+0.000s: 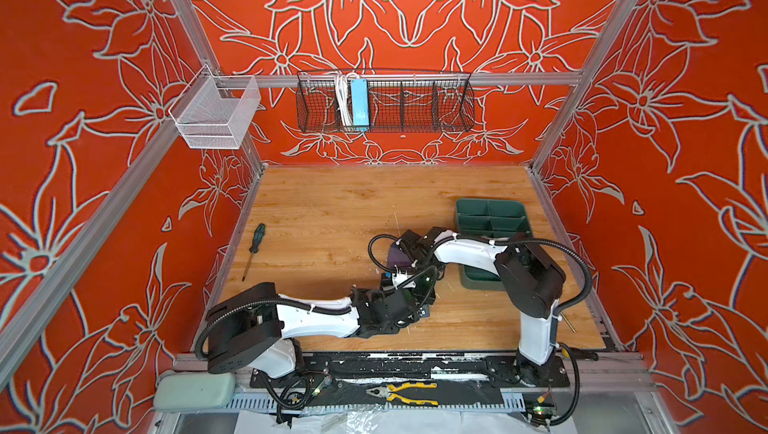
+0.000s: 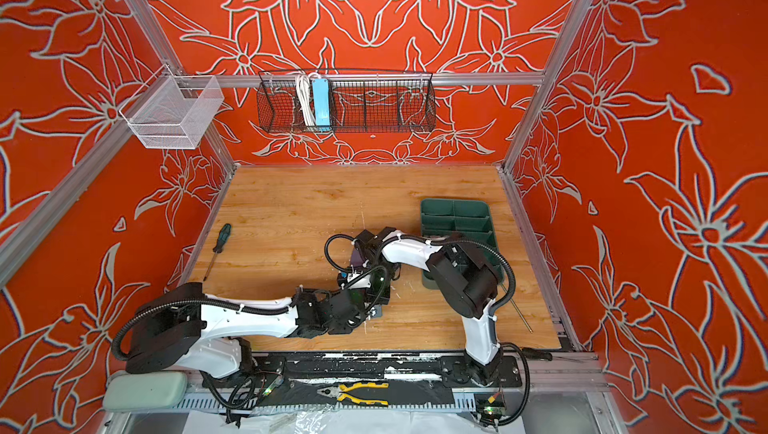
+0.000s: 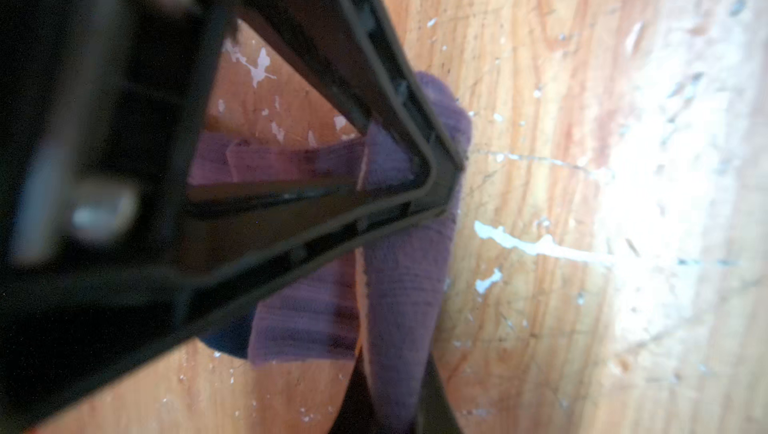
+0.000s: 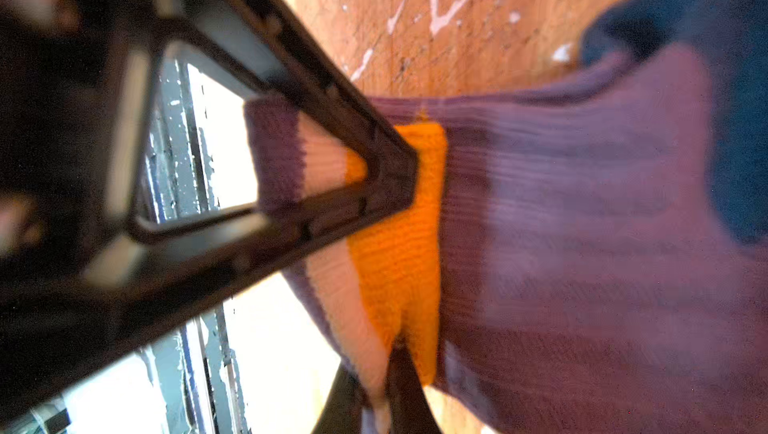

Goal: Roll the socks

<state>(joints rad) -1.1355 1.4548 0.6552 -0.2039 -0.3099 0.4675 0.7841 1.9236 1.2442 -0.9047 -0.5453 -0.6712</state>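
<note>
Left gripper [image 3: 411,282] clamped tight on a raised fold of the purple sock [image 1: 397,255], right gripper [image 4: 403,266] pinching its yellow toe [image 4: 411,212], sock lying mid-table [image 1: 332,212], near the green tray [image 1: 490,212]

Ribbed purple sock [image 4: 582,212] with mustard-orange toe [image 4: 399,224] and teal heel [image 4: 739,129].

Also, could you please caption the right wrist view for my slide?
Right gripper, jaws shut on the mustard toe of the purple sock.
</note>
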